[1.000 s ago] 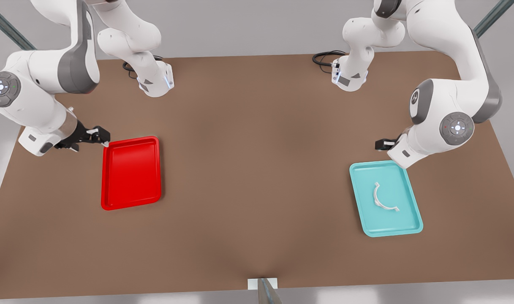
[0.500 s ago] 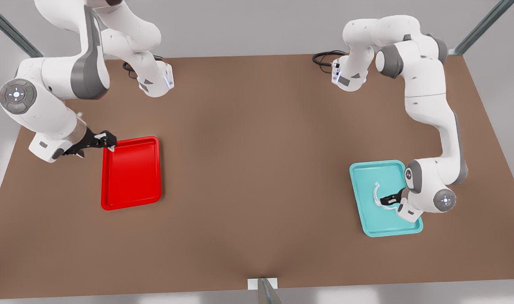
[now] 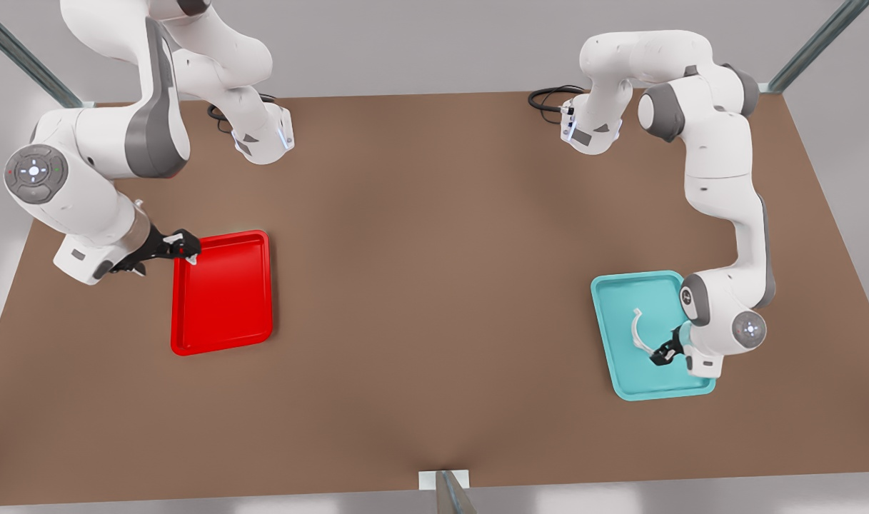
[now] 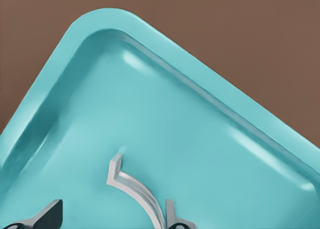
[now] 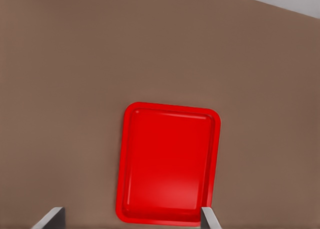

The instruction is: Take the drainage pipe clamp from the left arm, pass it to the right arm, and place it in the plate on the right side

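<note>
1. the drainage pipe clamp [image 3: 641, 334], a small thin white plastic half-ring with short outward tabs at its ends, lies flat inside the glossy teal rectangular tray [image 3: 613, 300] at the front view's right. in the left wrist view the clamp [image 4: 131, 185] rests on the tray floor [image 4: 200, 139], away from the rim.

2. the left gripper [image 3: 664, 353], black and two-fingered, is down in the teal tray at the clamp's near end. its fingers are spread, one to either side of the white strip. in the left wrist view one fingertip [image 4: 172, 216] stands just beside the strip and the other [image 4: 47, 216] well off to the other side; the claw is released, with nothing grasped.

3. the left arm [image 3: 720, 185], white with grey elbow sections, reaches from its base at the table's far edge down to the teal tray, its round button disc [image 3: 748, 329] beside the tray's edge.

4. the plate [image 3: 222, 291], a glossy bright red rectangular tray with rounded corners and a low rim, lies on the brown table [image 3: 434, 285] at the front view's left, well apart from the teal tray. it shows bare red in the right wrist view [image 5: 167, 164].

5. the right gripper [image 3: 179, 245] hangs above the plate's far corner. its fingertips [image 5: 50, 218] are parted wide, released, holding nothing.

6. the right arm [image 3: 98, 171] waits there.
</note>
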